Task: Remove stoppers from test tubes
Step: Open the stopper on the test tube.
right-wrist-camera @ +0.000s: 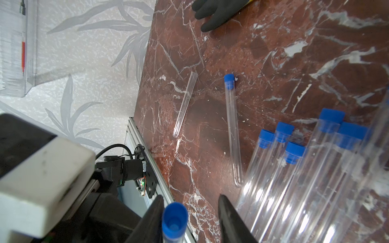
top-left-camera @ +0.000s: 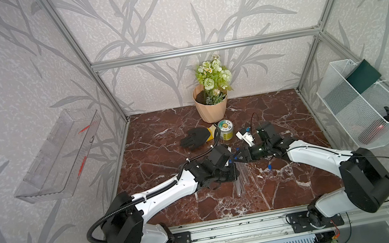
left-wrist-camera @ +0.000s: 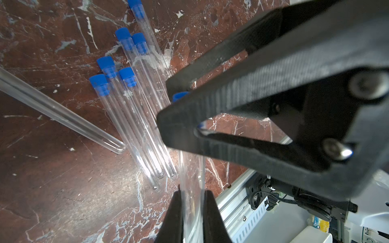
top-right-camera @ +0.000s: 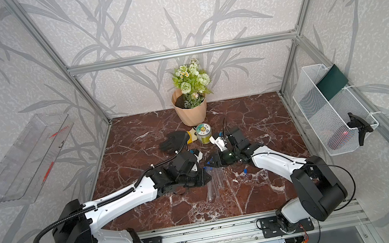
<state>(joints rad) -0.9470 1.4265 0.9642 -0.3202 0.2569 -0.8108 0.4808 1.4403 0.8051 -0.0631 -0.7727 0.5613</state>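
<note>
In both top views, 2 white-and-black arms reach in from the near edge and meet over the middle of a red-brown marble table [top-left-camera: 159, 144]. The left gripper [top-left-camera: 230, 165] and right gripper [top-left-camera: 238, 157] face each other, almost touching, with a fleck of blue between them. Just in front of them, clear test tubes [top-left-camera: 241, 181] lie in a loose bundle on the table. 1 loose stopper [top-left-camera: 270, 167], small and blue, lies alone near the right arm. Behind are a black glove [top-left-camera: 195, 138], a small jar [top-left-camera: 225, 130] and a flower pot [top-left-camera: 212, 108].

In the left wrist view, the left gripper's 2 fingers [left-wrist-camera: 174, 212] are clamped on a clear test tube [left-wrist-camera: 191, 174] that runs away from the camera. The right gripper's black fingers cross in front and hide its far end. On the table lie 6 stoppered tubes [left-wrist-camera: 134, 117].

In the right wrist view, the held tube's blue stopper [right-wrist-camera: 174, 216] sits between the right gripper's fingers. 1 finger is against it and the other stands clear, so the jaws are open around it, not gripping. 1 bare tube [right-wrist-camera: 185, 103] lies apart, nearer the glove.
</note>
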